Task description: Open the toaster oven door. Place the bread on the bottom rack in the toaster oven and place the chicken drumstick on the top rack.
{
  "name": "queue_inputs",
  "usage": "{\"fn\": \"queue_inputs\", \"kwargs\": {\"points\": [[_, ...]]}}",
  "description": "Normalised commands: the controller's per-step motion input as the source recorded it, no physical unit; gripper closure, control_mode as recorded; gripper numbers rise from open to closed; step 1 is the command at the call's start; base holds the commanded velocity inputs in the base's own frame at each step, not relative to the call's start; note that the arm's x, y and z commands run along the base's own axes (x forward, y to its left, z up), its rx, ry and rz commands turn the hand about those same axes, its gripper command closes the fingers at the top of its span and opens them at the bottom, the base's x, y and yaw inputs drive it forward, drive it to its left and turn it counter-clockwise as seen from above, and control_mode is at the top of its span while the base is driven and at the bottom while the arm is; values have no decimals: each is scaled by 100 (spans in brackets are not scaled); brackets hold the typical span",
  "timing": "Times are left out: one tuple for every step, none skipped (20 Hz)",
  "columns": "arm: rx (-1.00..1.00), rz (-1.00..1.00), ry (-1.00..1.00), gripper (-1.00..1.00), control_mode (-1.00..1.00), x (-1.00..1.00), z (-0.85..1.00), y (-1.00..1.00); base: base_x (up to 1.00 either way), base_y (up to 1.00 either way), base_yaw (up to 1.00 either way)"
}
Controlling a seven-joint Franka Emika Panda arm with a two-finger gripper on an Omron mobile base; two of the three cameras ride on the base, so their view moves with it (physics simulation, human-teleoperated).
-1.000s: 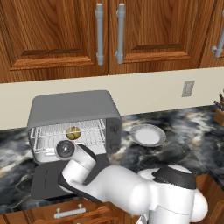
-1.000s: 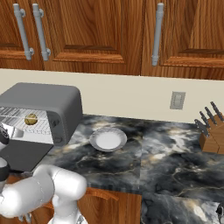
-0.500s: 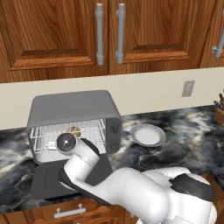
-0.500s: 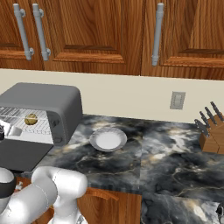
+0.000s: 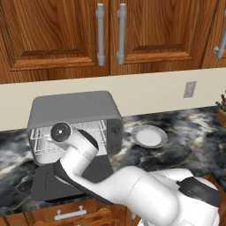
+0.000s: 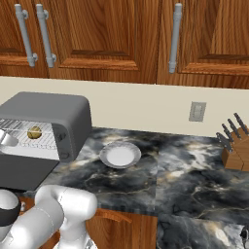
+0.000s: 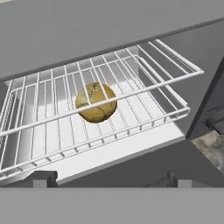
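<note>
A dark marbled worktop (image 5: 185, 141) carries the toaster oven (image 5: 73, 110), a white plate (image 5: 149, 136) and a wooden knife block (image 6: 236, 151). The oven stands right in front of the gripper (image 7: 109, 179), its door (image 5: 48, 183) folded down flat under the gripper. The plate lies just beside the oven, off to the gripper's right; the knife block stands well apart, further right, by the wall. Inside the oven, ahead of the gripper, the bottom rack (image 7: 144, 111) bears the bread (image 7: 96, 103), beneath the top rack (image 7: 170, 65).
</note>
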Motion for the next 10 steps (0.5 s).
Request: {"fn": "queue_inputs", "kwargs": {"points": [[0, 0, 0, -100, -100, -5, 25, -2, 0, 0, 0], [0, 0, 0, -100, -100, -3, 25, -1, 0, 0, 0], [0, 5, 0, -100, -100, -2, 24, -3, 0, 0, 0], [1, 8, 0, -100, -100, 0, 22, -3, 0, 0, 0], [1, 13, 0, -100, -100, 0, 20, -3, 0, 0, 0], [0, 16, 0, -100, -100, 0, 18, -5, 0, 0, 0], [0, 23, 0, -100, -100, 0, 13, -9, 0, 0, 0], [0, 29, 0, -100, -100, 0, 6, -11, 0, 0, 0], [0, 35, 0, -100, -100, 0, 1, -12, 0, 0, 0], [0, 35, 0, -100, -100, 0, 1, -12, 0, 0, 0]]}}
